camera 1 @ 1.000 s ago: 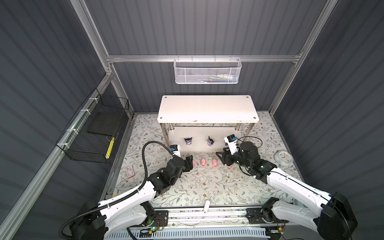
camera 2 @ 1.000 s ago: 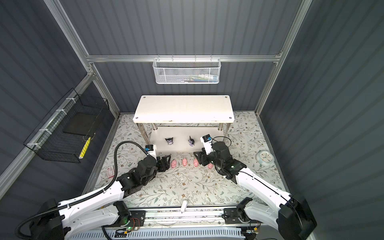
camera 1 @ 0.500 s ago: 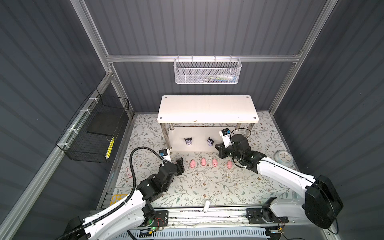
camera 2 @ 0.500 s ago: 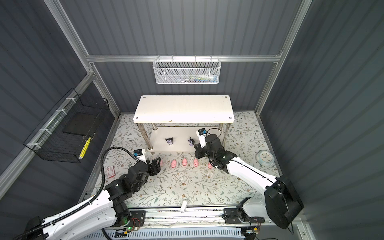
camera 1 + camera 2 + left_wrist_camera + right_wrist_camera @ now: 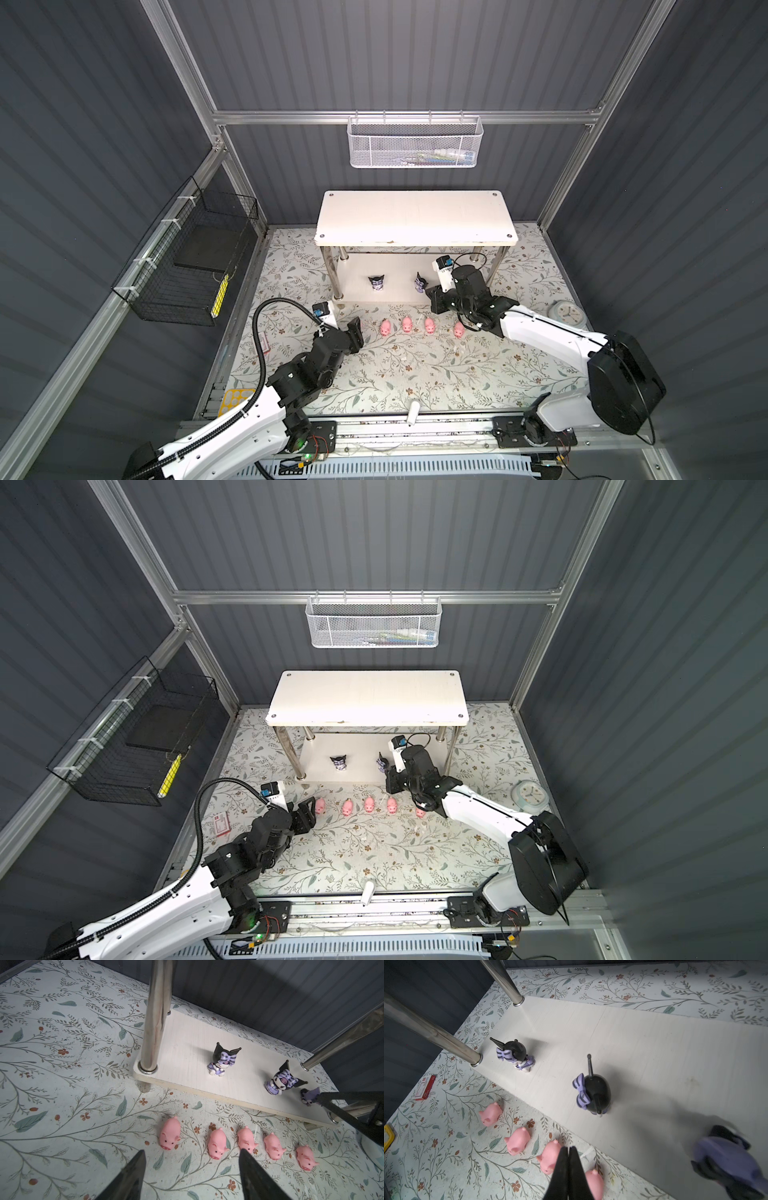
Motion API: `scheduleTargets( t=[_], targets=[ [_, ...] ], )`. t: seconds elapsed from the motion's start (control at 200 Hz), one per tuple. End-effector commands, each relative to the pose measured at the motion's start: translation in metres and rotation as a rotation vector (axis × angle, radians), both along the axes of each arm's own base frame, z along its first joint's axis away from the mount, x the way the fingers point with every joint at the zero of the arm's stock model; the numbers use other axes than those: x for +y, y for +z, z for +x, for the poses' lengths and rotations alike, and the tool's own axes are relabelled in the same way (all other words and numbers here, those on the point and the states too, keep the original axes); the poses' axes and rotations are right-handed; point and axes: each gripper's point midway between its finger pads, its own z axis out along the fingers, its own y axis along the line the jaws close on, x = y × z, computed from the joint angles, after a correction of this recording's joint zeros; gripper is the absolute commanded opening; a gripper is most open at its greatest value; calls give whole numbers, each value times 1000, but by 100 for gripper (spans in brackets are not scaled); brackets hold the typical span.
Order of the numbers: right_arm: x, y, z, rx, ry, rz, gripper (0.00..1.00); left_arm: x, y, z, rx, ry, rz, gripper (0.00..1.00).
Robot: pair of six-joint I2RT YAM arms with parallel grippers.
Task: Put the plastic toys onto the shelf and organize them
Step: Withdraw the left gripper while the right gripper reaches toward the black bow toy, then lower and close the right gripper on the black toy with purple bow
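Left gripper (image 5: 191, 1152) had drawn back from pigs (image 5: 216, 1144), jaws apart; right gripper (image 5: 568, 1149) pinched closed, empty. Third purple figurine (image 5: 724, 1159) showed in wrist views only.

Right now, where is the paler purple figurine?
In the left wrist view, the paler purple figurine is on the shelf's lower board, at its right end, beside a darker black-eared figurine.

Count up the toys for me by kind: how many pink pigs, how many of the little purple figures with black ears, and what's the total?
Pink pigs: 5
Purple figures with black ears: 3
Total: 8 toys
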Motion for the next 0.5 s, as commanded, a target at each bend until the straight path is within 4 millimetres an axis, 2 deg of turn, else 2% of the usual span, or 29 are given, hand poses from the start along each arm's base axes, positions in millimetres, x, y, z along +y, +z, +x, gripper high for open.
scheduleTargets(
  t=[0.0,0.495],
  targets=[
    [4,7,7,-17,-14,7,0,7,-6,-2,2,20,22,70],
    [4,-5,19,-13,-42,-28,0,6,-7,-1,2,20,23,70]
  ],
)
